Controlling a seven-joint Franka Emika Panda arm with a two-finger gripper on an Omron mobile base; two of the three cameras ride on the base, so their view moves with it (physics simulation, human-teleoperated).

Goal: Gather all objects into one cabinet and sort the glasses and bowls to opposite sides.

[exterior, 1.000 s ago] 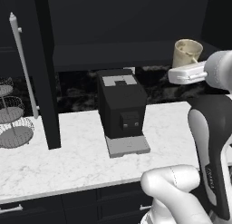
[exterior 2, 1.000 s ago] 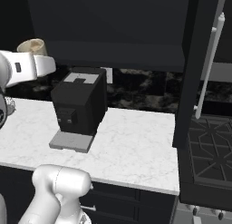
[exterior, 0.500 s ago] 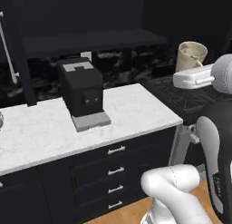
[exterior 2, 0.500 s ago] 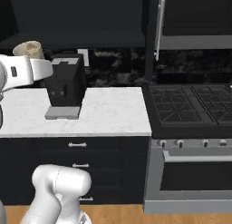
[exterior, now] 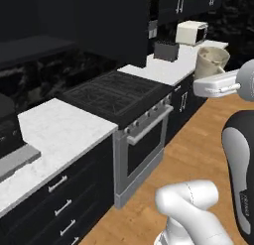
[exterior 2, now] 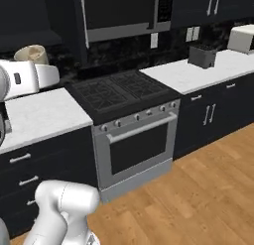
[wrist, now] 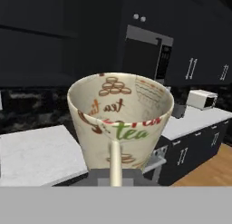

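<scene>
A black stove (exterior 2: 121,95) with its oven door sits between two stretches of white marble counter (exterior 2: 37,115), dark drawer units below and a wood floor (exterior 2: 198,189) in front. On the far counter stand a dark toaster (exterior 2: 202,55) and, further along, a cream microwave (exterior: 191,32); another microwave (exterior 2: 124,13) hangs built in above the stove. Nothing stands close around the hand, which is out over the floor in the left base view.

The beige cup (wrist: 121,121) is carried upright, mouth at 12 o'clock in the hand view, its long axis vertical and its wall tapering downward (brown and green lettering, "tea" among it, shows on the wall). The gripper (wrist: 115,175) is closed low on the cup's handle side, the cream handle running up the outside of the near wall. In the left base view the cup (exterior: 212,63) rides atop the white hand at about 2 o'clock.
</scene>
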